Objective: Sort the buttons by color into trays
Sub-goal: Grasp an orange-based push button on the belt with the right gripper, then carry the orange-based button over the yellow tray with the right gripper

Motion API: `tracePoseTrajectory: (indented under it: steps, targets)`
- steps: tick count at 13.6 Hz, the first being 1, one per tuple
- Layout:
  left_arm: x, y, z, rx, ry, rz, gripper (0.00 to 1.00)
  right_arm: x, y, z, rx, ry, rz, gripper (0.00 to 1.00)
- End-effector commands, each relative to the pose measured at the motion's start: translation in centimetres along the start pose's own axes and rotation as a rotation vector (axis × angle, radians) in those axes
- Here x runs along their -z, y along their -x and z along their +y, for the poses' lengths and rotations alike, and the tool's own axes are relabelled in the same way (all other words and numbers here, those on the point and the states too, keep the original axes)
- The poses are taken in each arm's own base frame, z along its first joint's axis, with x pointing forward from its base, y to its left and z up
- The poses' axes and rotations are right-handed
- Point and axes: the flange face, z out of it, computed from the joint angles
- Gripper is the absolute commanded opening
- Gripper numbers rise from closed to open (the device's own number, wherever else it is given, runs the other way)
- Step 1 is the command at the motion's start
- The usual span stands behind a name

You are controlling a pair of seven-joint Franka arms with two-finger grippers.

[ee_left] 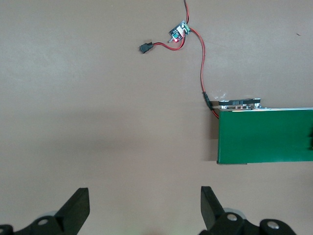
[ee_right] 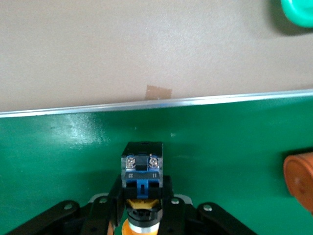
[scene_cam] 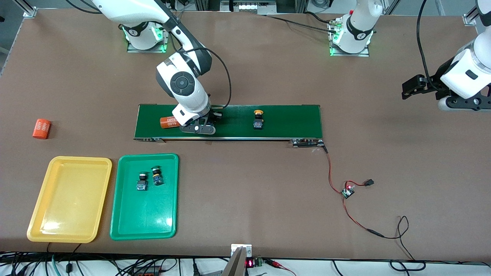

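Note:
My right gripper (scene_cam: 198, 125) is low over the dark-green conveyor belt (scene_cam: 284, 122), shut on a yellow button (ee_right: 142, 171) with a black-and-blue body; its cap sits between the fingers. A second yellow button (scene_cam: 258, 119) stands on the belt, toward the left arm's end. Two green buttons (scene_cam: 142, 181) (scene_cam: 156, 175) lie in the green tray (scene_cam: 145, 214). The yellow tray (scene_cam: 69, 199) beside it holds nothing. My left gripper (scene_cam: 406, 90) is open and empty, up over bare table past the belt's end; it shows the same in the left wrist view (ee_left: 145, 193).
An orange cylinder with white print (scene_cam: 168, 122) lies on the belt right beside my right gripper. Another (scene_cam: 41, 128) lies on the table near the right arm's end. A small circuit board with red wires (scene_cam: 348, 190) lies off the belt's corner.

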Motion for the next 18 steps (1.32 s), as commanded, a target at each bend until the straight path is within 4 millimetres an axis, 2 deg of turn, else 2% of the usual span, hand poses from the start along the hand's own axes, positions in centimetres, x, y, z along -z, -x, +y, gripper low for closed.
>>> tracePoseTrajectory:
  steps: [1,3,5,7,11,13,16,18]
  targets:
    - [0.8,0.2,-0.1,-0.016,-0.005,0.015,1.0,2.0,-2.7,3.4,0.045,0.029,0.02,0.0]
    - [0.8,0.3,-0.1,-0.016,-0.005,0.015,1.0,7.3,-5.8,5.7,0.052,0.038,0.026,0.0]
    - [0.9,0.3,-0.3,-0.013,-0.005,0.018,1.0,11.9,-9.1,9.0,0.059,0.054,0.009,0.0]
    - [0.8,0.2,-0.2,-0.014,-0.005,0.016,1.0,14.3,-11.4,12.8,0.083,0.066,0.004,0.0]
    - [0.9,0.3,-0.1,-0.016,-0.005,0.016,1.0,15.1,-14.4,21.3,0.116,0.064,0.005,0.0]
    - [0.9,0.3,-0.1,-0.016,-0.005,0.015,1.0,14.6,-15.9,27.0,0.138,0.064,-0.004,0.0]
    - [0.9,0.5,-0.1,-0.016,-0.005,0.01,1.0,11.7,-17.5,36.7,0.194,0.051,-0.046,0.0]
    - [0.9,0.4,-0.1,-0.016,-0.005,0.012,1.0,9.9,-18.6,41.4,0.227,0.05,-0.011,0.0]
